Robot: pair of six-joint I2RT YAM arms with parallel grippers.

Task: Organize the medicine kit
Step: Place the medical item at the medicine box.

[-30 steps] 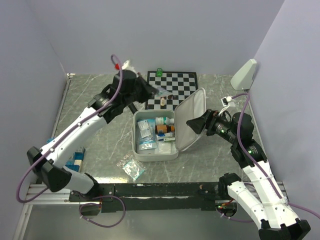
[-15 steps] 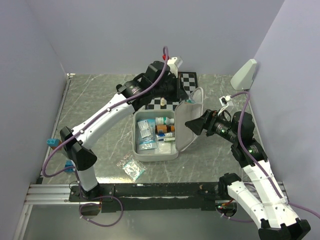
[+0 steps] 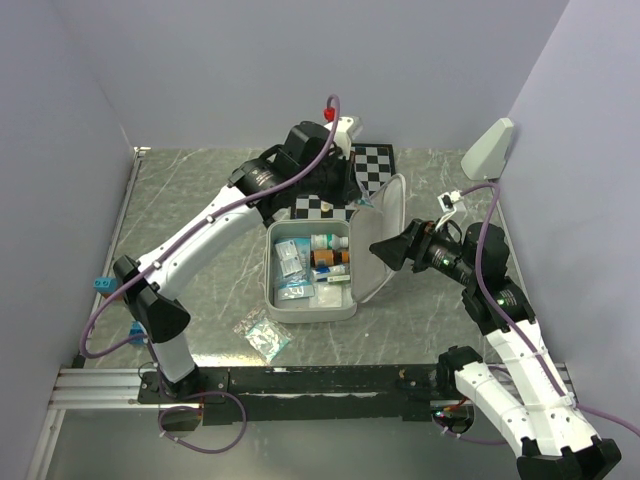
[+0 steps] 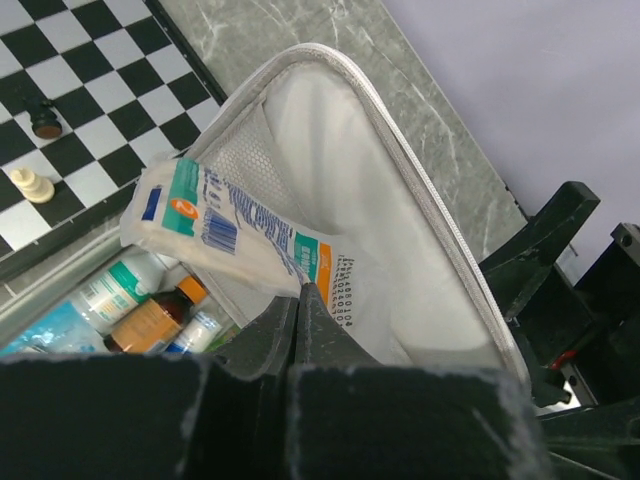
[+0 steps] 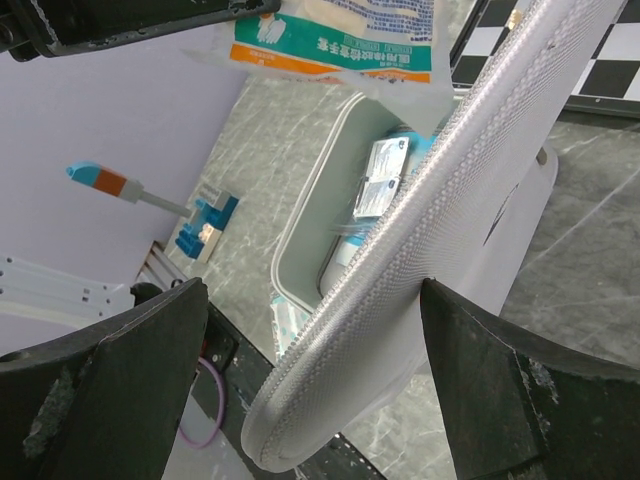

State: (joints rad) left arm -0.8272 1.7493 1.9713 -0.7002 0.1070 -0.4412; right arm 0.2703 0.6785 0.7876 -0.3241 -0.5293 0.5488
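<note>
White packet [image 4: 240,235] is pinched tight in the left claw [image 4: 300,300], just over the net pocket [image 4: 245,150] inside the lid [image 4: 340,170]. The kit [image 3: 272,280] lies open on the table [image 3: 180,180], chessboard [image 3: 375,165] at its 12 o'clock, lid standing up at its 3 o'clock. The right claw [image 3: 382,248] is wide open, the lid's edge between its fingers [image 5: 130,380] but not squeezed. A hard push from the packet could tip the lid away or let it drop shut, and the packet might miss the pocket.
</note>
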